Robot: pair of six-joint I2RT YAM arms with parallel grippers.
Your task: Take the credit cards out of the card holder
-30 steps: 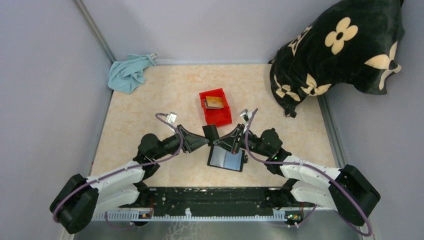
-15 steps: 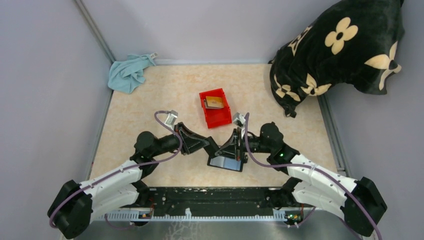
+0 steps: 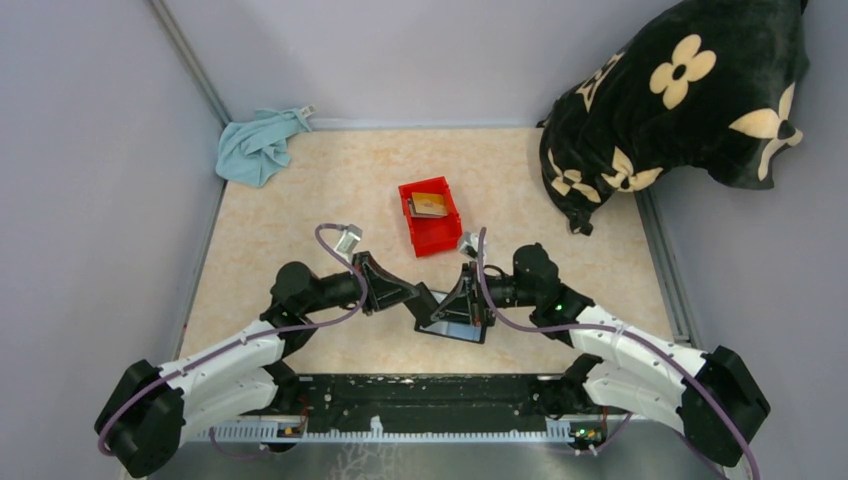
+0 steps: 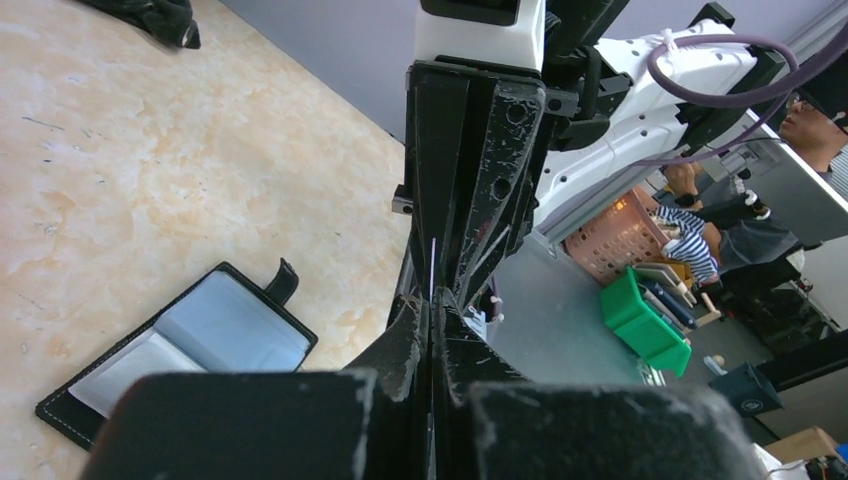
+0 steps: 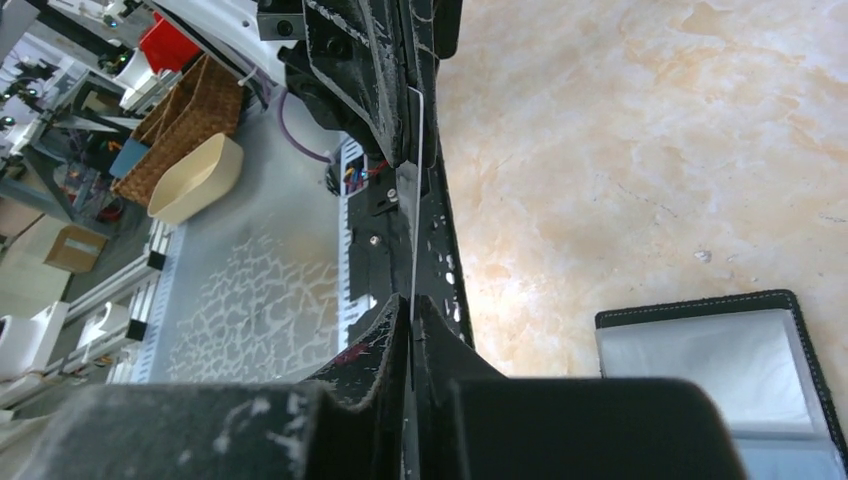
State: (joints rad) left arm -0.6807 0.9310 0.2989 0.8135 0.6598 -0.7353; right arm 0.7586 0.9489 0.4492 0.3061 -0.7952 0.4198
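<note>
A thin credit card [image 4: 432,268] is seen edge-on as a pale line [image 5: 416,200] between my two grippers. The left gripper [image 4: 432,305] is shut on one end of it. The right gripper [image 5: 412,305] is shut on the other end, facing the left one tip to tip. In the top view both grippers [image 3: 425,298] [image 3: 452,300] meet just above the card holder [image 3: 455,325]. The card holder lies open on the table, black outside with pale blue slots [image 4: 190,350] [image 5: 710,360]. More credit cards [image 3: 428,204] lie in the red bin [image 3: 436,238].
The red bin stands just beyond the grippers. A blue cloth [image 3: 258,145] lies at the back left corner. A black pillow with cream flowers [image 3: 680,100] fills the back right. Grey walls close in the tabletop on both sides.
The left gripper has closed on the card that the right gripper holds. Both grippers have come nearer toward the open card holder.
</note>
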